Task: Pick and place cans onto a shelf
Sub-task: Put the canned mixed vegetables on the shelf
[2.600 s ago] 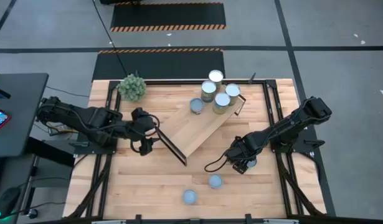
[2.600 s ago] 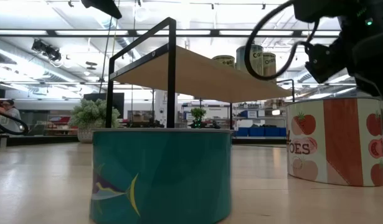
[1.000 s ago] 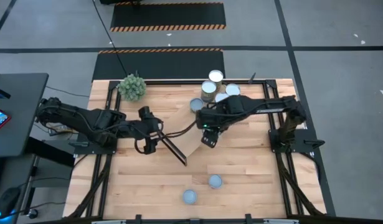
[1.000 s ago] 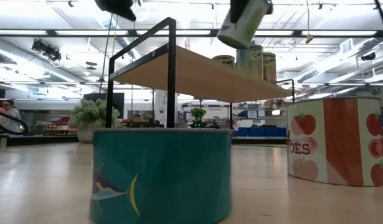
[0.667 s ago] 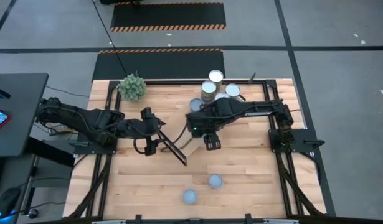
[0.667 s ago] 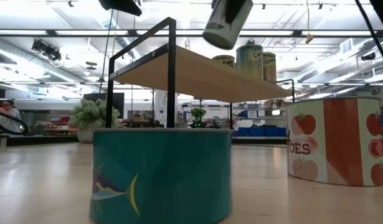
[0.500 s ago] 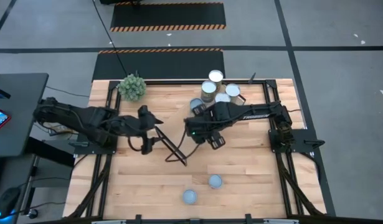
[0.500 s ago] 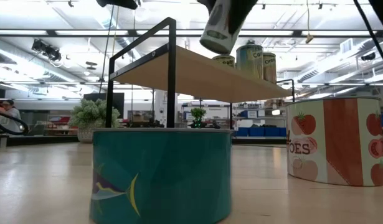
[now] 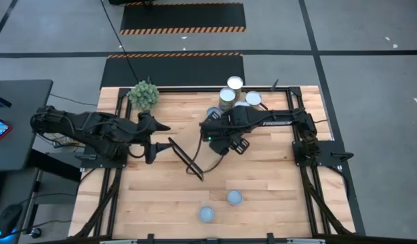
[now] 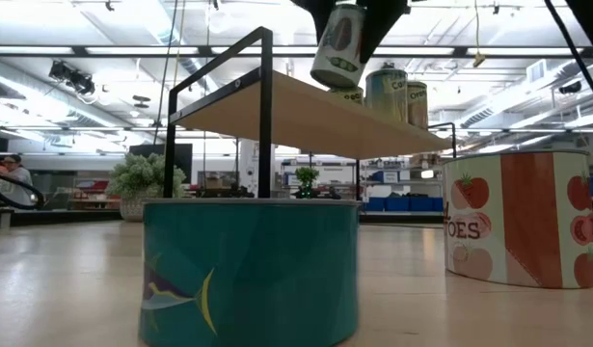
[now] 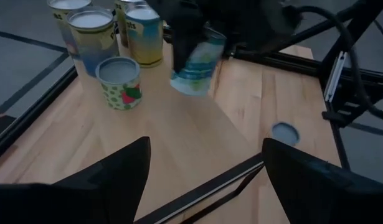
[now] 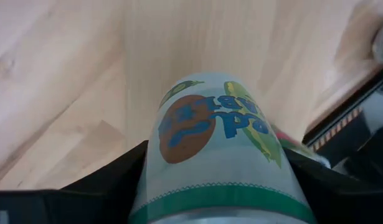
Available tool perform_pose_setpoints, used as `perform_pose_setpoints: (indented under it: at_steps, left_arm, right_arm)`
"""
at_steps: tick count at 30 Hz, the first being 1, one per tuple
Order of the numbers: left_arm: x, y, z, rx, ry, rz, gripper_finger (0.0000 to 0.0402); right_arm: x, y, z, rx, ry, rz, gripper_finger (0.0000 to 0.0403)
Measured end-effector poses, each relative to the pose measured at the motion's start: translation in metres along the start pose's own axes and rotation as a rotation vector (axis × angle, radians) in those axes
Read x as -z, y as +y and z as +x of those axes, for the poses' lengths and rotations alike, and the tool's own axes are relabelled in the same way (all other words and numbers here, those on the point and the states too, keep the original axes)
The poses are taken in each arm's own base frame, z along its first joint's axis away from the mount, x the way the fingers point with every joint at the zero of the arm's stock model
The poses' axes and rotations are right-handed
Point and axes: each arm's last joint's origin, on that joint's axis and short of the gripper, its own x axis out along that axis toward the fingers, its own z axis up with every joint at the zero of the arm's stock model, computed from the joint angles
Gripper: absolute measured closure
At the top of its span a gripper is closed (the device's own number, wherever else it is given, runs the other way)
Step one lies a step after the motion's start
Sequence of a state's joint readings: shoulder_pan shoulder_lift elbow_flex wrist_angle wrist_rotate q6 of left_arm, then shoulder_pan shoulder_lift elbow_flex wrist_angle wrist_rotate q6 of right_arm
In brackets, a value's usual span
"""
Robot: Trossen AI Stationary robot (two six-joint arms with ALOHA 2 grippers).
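Observation:
My right gripper (image 9: 228, 139) is shut on a can with a green and blue label (image 10: 337, 43), held over the light-wood shelf (image 10: 306, 114). The can also shows in the left wrist view (image 11: 197, 59). Several cans (image 9: 226, 97) stand on their bases on the shelf's far end. Two low cans (image 9: 234, 197) sit on the table near the front edge. My left gripper (image 11: 203, 186) is open and empty, left of the shelf's near black end frame (image 9: 186, 160) and apart from it. My right gripper pinches the can's round side wall (image 12: 155, 168) between its two fingers, near the can's upper end. The fingers come from above, slanting down. The can hangs below them, tilted, its base clear just above the shelf board.
A bushy green plant (image 9: 144, 94) stands at the table's far left. In the low view a teal tuna can (image 10: 250, 270) and a tomato can (image 10: 523, 217) stand close to the camera. Black rails (image 9: 295, 115) run along the table's sides.
My right gripper has carried the can toward the table's left over the shelf and raised it above the board; the can has tipped closer to upright. My left gripper has risen a little beside the shelf's end frame.

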State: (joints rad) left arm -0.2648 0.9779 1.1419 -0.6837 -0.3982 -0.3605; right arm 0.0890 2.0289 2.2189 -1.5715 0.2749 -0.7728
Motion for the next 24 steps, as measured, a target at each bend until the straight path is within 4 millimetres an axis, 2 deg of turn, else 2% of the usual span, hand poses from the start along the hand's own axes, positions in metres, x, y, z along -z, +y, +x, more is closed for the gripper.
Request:
perform_pose_setpoints:
  at_steps: [4, 7, 13, 17, 24]
  left_arm:
    - [0.000, -0.001, 0.001, -0.001, 0.003, -0.018, 0.0088]
    - [0.000, -0.001, 0.001, 0.000, 0.002, -0.020, 0.0088]
    - [0.000, -0.001, 0.001, -0.001, 0.004, -0.011, 0.0088]
    - [0.000, 0.000, 0.001, -0.001, 0.004, -0.008, 0.0088]
    - [0.000, 0.000, 0.001, -0.001, 0.004, -0.009, 0.0088]
  right_arm:
    - [0.010, -0.009, 0.004, -0.011, 0.004, 0.037, 0.0119]
    - [0.011, -0.013, 0.014, -0.037, 0.016, 0.046, 0.0119]
    - [0.011, -0.009, 0.032, -0.078, 0.076, -0.002, 0.0118]
    - [0.010, -0.006, 0.038, -0.114, 0.069, 0.037, 0.0116]
    - [0.013, -0.010, 0.043, -0.025, 0.145, 0.090, 0.0067]
